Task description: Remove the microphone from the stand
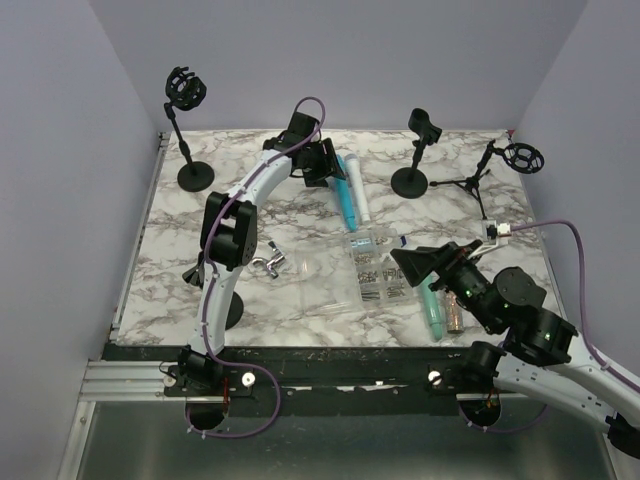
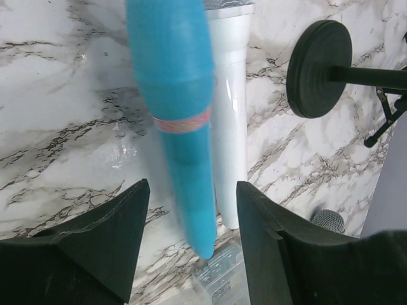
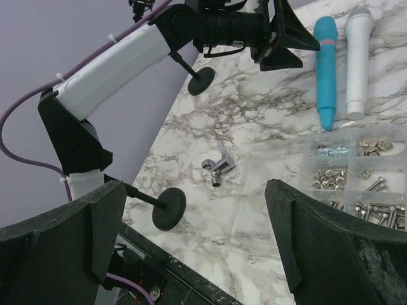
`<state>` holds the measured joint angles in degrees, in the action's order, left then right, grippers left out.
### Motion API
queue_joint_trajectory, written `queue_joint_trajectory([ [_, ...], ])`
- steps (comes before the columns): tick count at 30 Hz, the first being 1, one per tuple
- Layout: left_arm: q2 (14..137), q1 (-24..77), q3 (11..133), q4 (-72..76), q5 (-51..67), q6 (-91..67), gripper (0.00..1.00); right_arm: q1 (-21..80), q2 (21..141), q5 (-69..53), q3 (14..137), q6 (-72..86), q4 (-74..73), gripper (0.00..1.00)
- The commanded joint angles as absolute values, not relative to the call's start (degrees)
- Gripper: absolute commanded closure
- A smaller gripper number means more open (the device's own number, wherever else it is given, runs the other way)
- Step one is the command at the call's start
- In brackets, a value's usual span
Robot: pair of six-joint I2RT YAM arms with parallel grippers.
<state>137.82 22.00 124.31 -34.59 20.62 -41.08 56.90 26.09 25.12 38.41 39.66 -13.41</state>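
Observation:
A blue microphone (image 1: pixel 347 207) lies on the marble table next to a white microphone (image 1: pixel 356 183). My left gripper (image 1: pixel 322 165) hovers open just to the left of them. In the left wrist view the blue microphone (image 2: pixel 181 121) looks blurred between my spread fingers (image 2: pixel 127 222) and touches neither; the white one (image 2: pixel 229 121) lies beside it. The black stand (image 1: pixel 418 135) to the right holds nothing in its clip. My right gripper (image 1: pixel 425 262) is open and empty at the front right, and its wrist view (image 3: pixel 197 229) looks across the table at the left arm and the microphones.
A shock-mount stand (image 1: pixel 185 92) is at the back left and a tripod stand (image 1: pixel 520 157) at the back right. A low stand base (image 3: pixel 168 208) sits by the left arm. A chrome tap (image 1: pixel 270 262) and a clear parts box (image 1: pixel 375 265) lie mid-table, and a teal microphone (image 1: pixel 432 310) lies at the front right.

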Motion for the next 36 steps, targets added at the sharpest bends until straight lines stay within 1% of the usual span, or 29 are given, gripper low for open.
queue_joint_trajectory([
  [1, 138.4, 22.4, 127.3, -35.4, 22.7, -41.3, 0.39, 56.8, 25.7, 26.9, 38.4, 40.5, -15.2, 0.00],
  [8, 136.0, 22.2, 126.8, -36.0, 24.0, -40.4, 0.36, 56.8, 25.5, 27.3, 38.5, 40.6, -15.9, 0.00],
  [19, 126.8, 22.3, 123.9, -37.8, 26.7, -36.3, 0.31, 56.8, 26.0, 28.6, 37.9, 41.3, -16.3, 0.00],
  [28, 115.0, 19.6, 118.3, -37.7, 29.8, -32.8, 0.31, 56.7, 28.7, 27.9, 37.3, 41.6, -14.5, 0.00],
  [36, 101.7, 12.3, 108.8, -35.9, 31.8, -31.7, 0.31, 56.7, 29.8, 27.5, 36.6, 42.0, -13.2, 0.00],
])
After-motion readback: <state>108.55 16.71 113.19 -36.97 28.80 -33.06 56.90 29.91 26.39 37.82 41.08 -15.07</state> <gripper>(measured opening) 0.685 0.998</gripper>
